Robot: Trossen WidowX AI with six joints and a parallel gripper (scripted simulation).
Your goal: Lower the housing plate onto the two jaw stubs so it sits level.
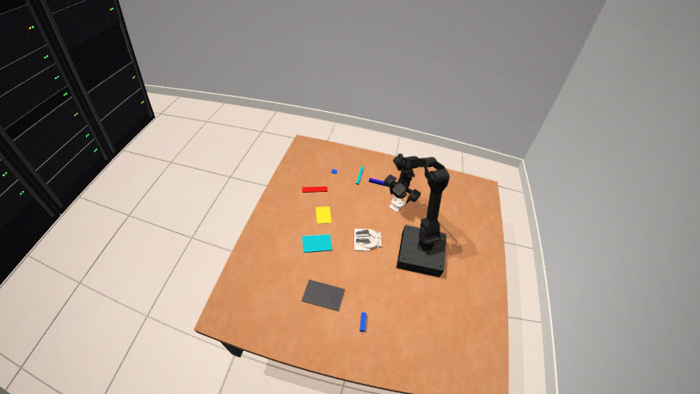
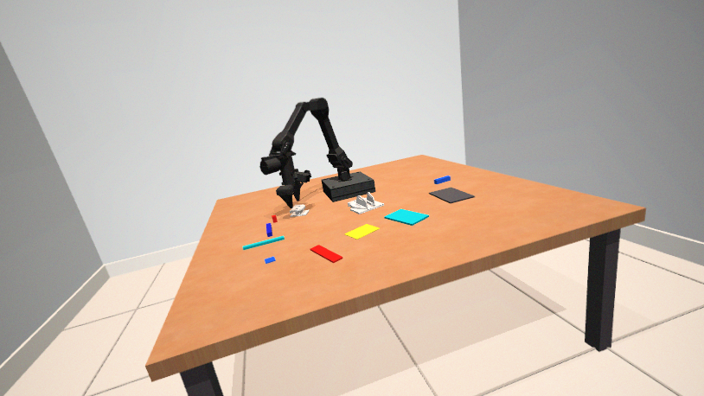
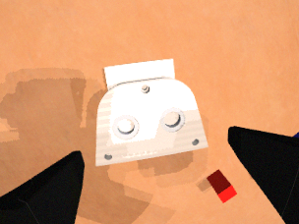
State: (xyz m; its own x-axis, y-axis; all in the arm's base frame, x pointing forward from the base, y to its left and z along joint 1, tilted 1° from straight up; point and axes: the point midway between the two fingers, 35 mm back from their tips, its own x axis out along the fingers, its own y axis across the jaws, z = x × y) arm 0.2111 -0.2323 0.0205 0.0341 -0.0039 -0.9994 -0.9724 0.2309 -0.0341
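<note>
The white housing plate (image 1: 397, 203) (image 2: 297, 210) (image 3: 148, 105) is on the table, away from the base. The wrist view shows its rounded edge, two large round features, small holes and a white rectangular part under its rounded edge. My gripper (image 1: 402, 188) (image 2: 294, 202) (image 3: 157, 146) is open and empty above the plate, its fingers wide apart. In the wrist view the fingertips are to the plate's lower left and right. The white base (image 1: 358, 247) stands left of the robot's foot in the top view, with two grey jaws (image 1: 362, 237) (image 2: 365, 201) side by side on it. Its pins and stubs are too small to tell.
A small red block (image 2: 274, 218) (image 3: 222, 187) lies near the right finger, with a dark blue bar (image 1: 376, 181) (image 2: 269, 229) beyond. Around are a cyan bar (image 1: 359, 175), a red bar (image 1: 315, 188), a yellow plate (image 1: 323, 214), a cyan plate (image 1: 316, 243) and a dark plate (image 1: 322, 294).
</note>
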